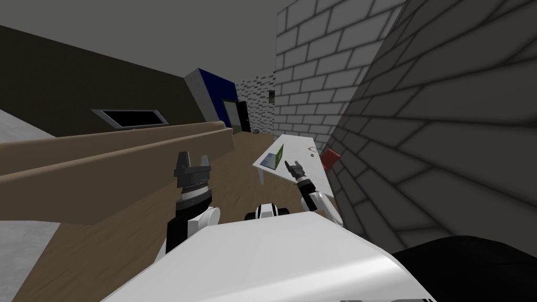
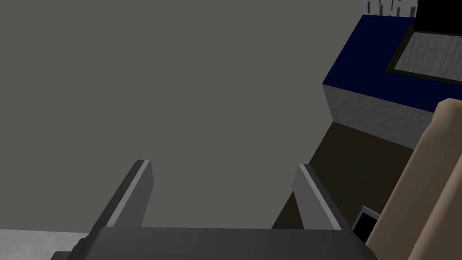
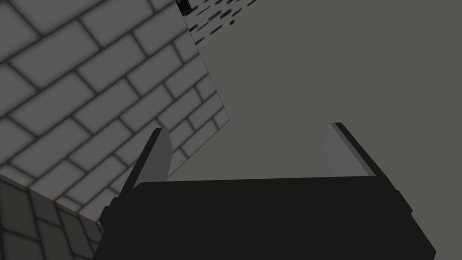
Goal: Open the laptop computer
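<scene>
The laptop [image 1: 275, 157] stands on a white table [image 1: 304, 147] ahead and to the right, its green lid raised over a grey base. My right gripper [image 1: 294, 168] hangs over the table's near side, just right of the laptop and apart from it; its fingers [image 3: 155, 153] stand open with nothing between them. My left gripper [image 1: 192, 160] is raised well to the left, over the brown floor, far from the table. Its fingers [image 2: 135, 189] are open and empty too.
A long tan sofa back [image 1: 120, 147] runs along the left. Grey brick walls [image 1: 446, 131] close in on the right, right behind the table. A red object [image 1: 330, 157] sits by the table's right edge, and a small object [image 1: 311, 151] lies on the tabletop.
</scene>
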{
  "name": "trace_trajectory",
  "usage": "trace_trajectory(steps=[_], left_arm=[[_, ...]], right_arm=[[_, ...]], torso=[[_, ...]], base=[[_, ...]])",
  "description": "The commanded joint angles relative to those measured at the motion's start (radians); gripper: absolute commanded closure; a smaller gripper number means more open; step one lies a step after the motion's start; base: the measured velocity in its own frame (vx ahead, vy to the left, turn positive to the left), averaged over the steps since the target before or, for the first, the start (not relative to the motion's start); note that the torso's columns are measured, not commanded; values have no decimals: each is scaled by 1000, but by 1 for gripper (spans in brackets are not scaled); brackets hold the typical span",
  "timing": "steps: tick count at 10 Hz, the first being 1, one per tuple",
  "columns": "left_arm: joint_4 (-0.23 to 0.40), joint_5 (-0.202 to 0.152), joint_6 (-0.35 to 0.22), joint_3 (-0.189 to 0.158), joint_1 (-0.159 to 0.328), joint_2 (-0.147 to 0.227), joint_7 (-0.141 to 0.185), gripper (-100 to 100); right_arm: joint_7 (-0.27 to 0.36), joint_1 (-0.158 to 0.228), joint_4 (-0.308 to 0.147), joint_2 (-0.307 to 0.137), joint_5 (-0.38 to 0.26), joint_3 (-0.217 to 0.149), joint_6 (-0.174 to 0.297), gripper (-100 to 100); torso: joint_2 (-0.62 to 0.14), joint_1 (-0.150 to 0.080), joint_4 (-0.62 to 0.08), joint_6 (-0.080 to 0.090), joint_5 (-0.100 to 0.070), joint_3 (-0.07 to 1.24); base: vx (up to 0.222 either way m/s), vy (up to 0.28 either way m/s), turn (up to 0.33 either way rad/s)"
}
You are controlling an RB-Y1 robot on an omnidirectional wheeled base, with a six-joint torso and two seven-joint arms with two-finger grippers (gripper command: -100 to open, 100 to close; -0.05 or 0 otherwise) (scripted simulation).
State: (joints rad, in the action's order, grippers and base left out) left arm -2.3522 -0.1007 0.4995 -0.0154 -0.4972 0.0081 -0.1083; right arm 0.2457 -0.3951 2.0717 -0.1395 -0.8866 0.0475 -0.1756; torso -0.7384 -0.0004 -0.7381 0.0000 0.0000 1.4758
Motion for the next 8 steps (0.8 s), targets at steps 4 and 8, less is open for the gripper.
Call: trace_trajectory(steps=[4, 8], left_arm=[[0, 0, 0, 0, 0, 0, 0, 0], [0, 0, 0, 0, 0, 0, 0, 0]], right_arm=[[40, 13, -33, -1, -149, 6, 66, -100], [75, 32, -72, -3, -267, 16, 127, -100]], torso=[[-1, 0, 0, 0, 0, -1], [1, 1, 0, 0, 0, 0]], base=[[36, 48, -21], [48, 65, -27]])
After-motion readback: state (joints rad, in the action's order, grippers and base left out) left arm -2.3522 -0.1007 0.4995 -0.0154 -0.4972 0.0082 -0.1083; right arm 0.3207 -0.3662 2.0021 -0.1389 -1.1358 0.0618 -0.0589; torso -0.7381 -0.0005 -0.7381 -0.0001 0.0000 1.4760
